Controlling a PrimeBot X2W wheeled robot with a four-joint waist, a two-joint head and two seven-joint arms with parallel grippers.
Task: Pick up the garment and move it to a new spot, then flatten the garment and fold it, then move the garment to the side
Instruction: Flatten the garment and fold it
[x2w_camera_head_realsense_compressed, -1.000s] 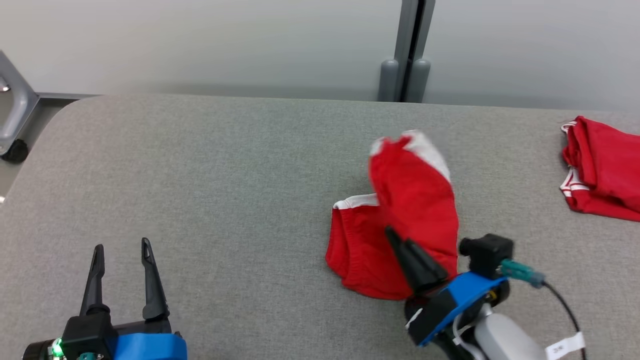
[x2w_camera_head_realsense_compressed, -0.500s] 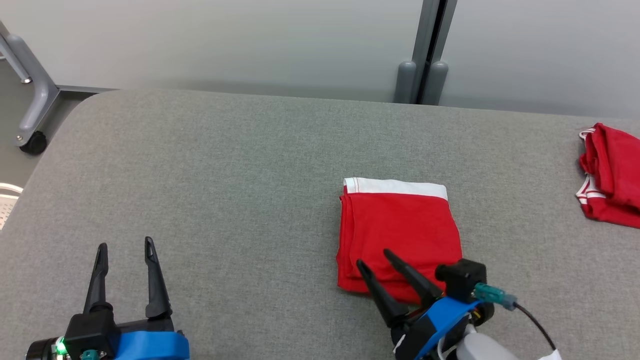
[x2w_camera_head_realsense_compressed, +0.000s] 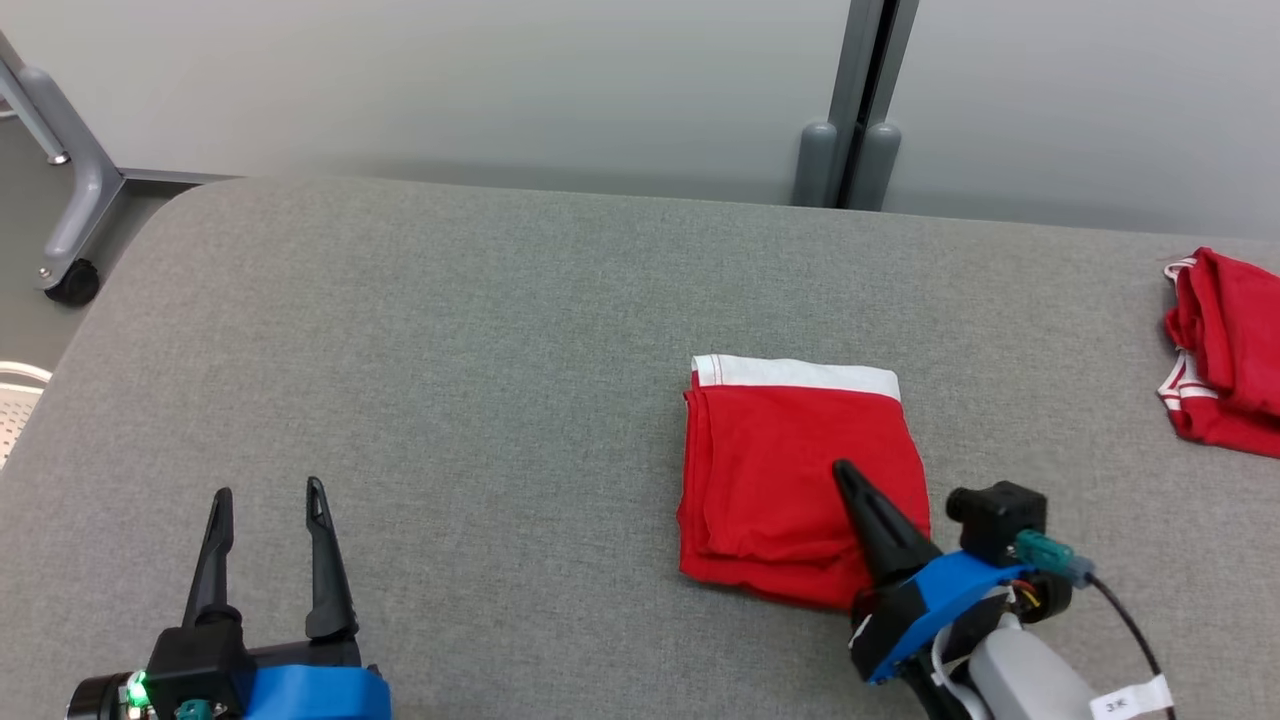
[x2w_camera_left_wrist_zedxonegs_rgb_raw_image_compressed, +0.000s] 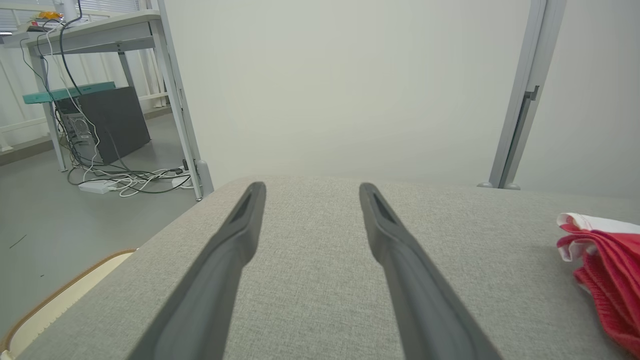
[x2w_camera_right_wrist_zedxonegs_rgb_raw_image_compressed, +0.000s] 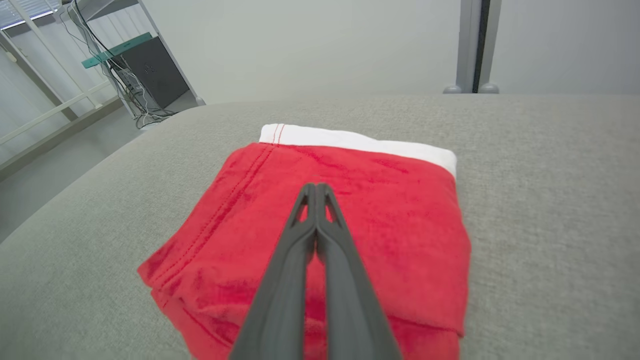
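Observation:
The garment (x2w_camera_head_realsense_compressed: 790, 460) is red with a white band along its far edge and lies folded into a neat rectangle on the grey table (x2w_camera_head_realsense_compressed: 450, 350), right of centre. My right gripper (x2w_camera_head_realsense_compressed: 845, 472) is shut, fingers pressed together with nothing between them, and hovers over the garment's near right part. In the right wrist view the closed right gripper (x2w_camera_right_wrist_zedxonegs_rgb_raw_image_compressed: 315, 187) points across the garment (x2w_camera_right_wrist_zedxonegs_rgb_raw_image_compressed: 380, 210) toward its white band. My left gripper (x2w_camera_head_realsense_compressed: 268, 494) stands open at the lower left over bare table, far from the cloth; its left gripper (x2w_camera_left_wrist_zedxonegs_rgb_raw_image_compressed: 310, 187) frames empty table, with the garment's edge (x2w_camera_left_wrist_zedxonegs_rgb_raw_image_compressed: 605, 270) at right.
A second red garment (x2w_camera_head_realsense_compressed: 1225, 350) with white trim lies folded at the table's right edge. Beyond the table's far edge stands a pale wall with a grey post (x2w_camera_head_realsense_compressed: 850, 100). A wheeled grey leg (x2w_camera_head_realsense_compressed: 70, 210) stands off the table's left corner.
A second ago the right gripper was laying the garment's flap over; half a second ago it stood open at the near edge. It is shut now, over the folded garment. The camera shifted slightly.

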